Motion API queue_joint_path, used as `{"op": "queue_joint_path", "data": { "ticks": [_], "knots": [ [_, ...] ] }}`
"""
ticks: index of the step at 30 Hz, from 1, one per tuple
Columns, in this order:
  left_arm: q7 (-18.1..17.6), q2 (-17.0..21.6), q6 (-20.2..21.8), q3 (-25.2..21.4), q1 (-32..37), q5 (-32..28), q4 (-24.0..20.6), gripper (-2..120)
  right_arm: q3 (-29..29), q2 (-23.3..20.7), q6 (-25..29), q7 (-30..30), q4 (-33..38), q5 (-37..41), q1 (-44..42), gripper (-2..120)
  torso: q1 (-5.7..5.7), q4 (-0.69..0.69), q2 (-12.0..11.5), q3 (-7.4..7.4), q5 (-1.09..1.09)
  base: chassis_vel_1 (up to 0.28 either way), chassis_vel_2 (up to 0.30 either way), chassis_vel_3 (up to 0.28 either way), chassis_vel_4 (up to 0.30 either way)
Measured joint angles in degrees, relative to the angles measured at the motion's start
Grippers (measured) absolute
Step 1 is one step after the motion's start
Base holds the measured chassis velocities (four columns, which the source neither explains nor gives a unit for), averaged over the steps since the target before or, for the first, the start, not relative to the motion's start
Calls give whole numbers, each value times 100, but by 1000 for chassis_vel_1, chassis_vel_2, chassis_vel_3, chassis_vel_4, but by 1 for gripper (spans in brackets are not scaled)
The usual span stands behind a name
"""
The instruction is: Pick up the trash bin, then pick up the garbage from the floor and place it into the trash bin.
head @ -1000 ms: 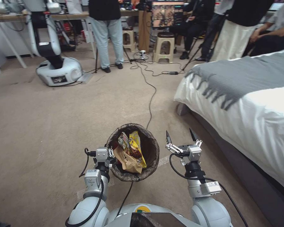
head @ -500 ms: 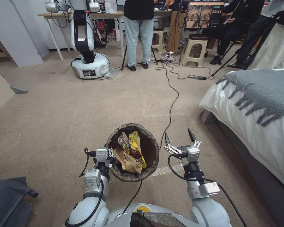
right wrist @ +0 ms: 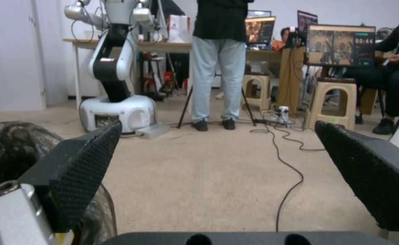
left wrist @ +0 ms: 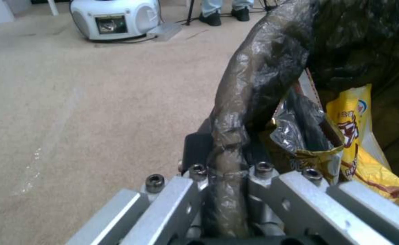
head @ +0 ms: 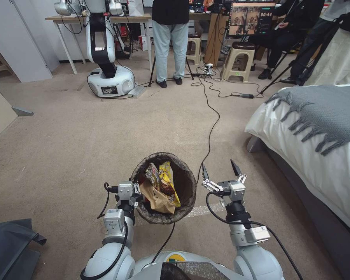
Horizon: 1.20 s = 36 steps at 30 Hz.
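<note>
A: Where is the trash bin [head: 164, 188] sitting?

B: It is hanging above the carpet, with the left gripper [head: 135, 195] clamping its bag-wrapped rim [left wrist: 235, 136].

A: And the right gripper [head: 218, 173]?

B: It is hovering just right of the trash bin, jaws spread wide, gripping nothing.

A: Any garbage?

B: A yellow wrapper [head: 168, 182] and brown paper bag [head: 156, 199] are lying inside the trash bin.

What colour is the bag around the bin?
Dark brown liner bag, clearest in the left wrist view.
</note>
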Motion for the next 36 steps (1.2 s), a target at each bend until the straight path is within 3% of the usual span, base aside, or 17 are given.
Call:
{"op": "queue_joint_path", "data": {
  "ticks": [28,31,35,36],
  "knots": [
    [-51,-5,10,-73,-1,-91,0,0,-11,38,62,-15,-30,-56,-7,100,0,0,0,0,0,0,0,0,0],
    [-549,-59,169,-760,-11,-822,66,2,-8,41,68,-17,-28,-56,-9,100,0,2,0,0,1,0,0,0,0],
    [-380,-41,132,-720,-5,-552,59,2,-8,43,70,-19,-28,-56,-5,100,0,6,0,0,1,0,0,0,0],
    [-345,-44,124,-661,-6,-551,41,0,-8,44,71,-22,-27,-56,-3,100,0,-1,0,0,-1,0,0,0,0]
  ]
}}
